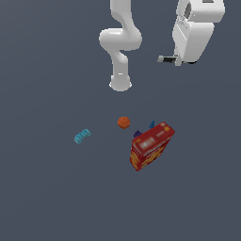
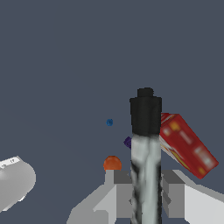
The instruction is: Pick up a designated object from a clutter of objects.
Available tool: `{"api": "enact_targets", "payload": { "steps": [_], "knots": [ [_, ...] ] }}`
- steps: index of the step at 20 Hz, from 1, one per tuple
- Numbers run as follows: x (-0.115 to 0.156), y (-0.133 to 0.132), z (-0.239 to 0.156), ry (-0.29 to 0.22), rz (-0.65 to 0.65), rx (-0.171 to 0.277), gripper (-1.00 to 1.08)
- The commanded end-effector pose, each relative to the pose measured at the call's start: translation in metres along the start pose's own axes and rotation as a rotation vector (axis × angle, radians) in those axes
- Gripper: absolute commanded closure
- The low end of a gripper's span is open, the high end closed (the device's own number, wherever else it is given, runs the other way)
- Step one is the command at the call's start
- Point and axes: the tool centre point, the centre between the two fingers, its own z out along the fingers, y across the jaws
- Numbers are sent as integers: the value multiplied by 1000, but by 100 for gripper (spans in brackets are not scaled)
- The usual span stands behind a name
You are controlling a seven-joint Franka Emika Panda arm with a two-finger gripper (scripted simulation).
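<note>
In the wrist view the gripper (image 2: 145, 197) is clamped on the marker (image 2: 145, 144), whose grey body rises between the two fingers (image 2: 175, 197) to a black end, held well above the floor. Beyond it lie the orange ball (image 2: 112, 163), a purple piece (image 2: 127, 142), the red box (image 2: 186, 144) and a small blue piece (image 2: 109, 122). In the exterior view the cyan brick (image 1: 82, 136) lies apart, toward the exterior view's left of the ball.

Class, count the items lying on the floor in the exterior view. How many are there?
5: cyan brick at the exterior view's left, orange ball centre, red box right, with purple piece and blue piece beside it. More may hide behind the box.
</note>
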Motion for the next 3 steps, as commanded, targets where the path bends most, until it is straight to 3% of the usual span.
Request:
{"api": "enact_targets", "payload": {
  "steps": [1,3],
  "knots": [
    [0,1,0,0,1,1,108],
    [0,1,1,0,1,1,108]
  ]
}}
